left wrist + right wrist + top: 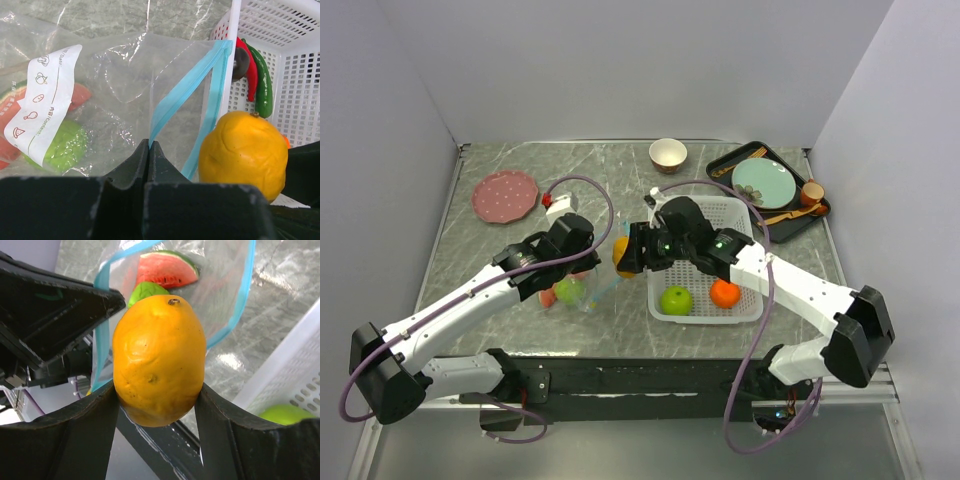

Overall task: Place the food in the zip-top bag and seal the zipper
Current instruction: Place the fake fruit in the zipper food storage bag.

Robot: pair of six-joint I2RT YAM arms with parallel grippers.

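1. The right gripper [156,400], jaws about half spread, clamps the yellow lemon [159,355] by its sides. It holds the fruit just outside the left wall of the white basket [748,212], in front of the bag's mouth.
2. The left gripper [149,146], jaws pressed together, pinches the zip-top bag [115,75] at its mouth edge, where the teal zipper [186,89] runs down into the fingertips. The bag lies just left of the basket, its mouth turned toward the basket and held agape.
3. Inside the bag, a watermelon slice [165,270] and a green apple [146,291] show through the clear plastic.
4. In the basket, a second green apple [676,300] and an orange [724,293] sit near the front wall. A red chili [248,70], a green pepper [264,85] and a dark brown piece [240,62] appear to lean in the corner nearest the bag.
5. By this count the job looks less than half done. Two pieces are bagged, the lemon is poised to go in, and at least five more are left in the basket.
6. The zipper is unsealed, its two strips standing well apart. Closing it looks like the last step, once all the food is inside.
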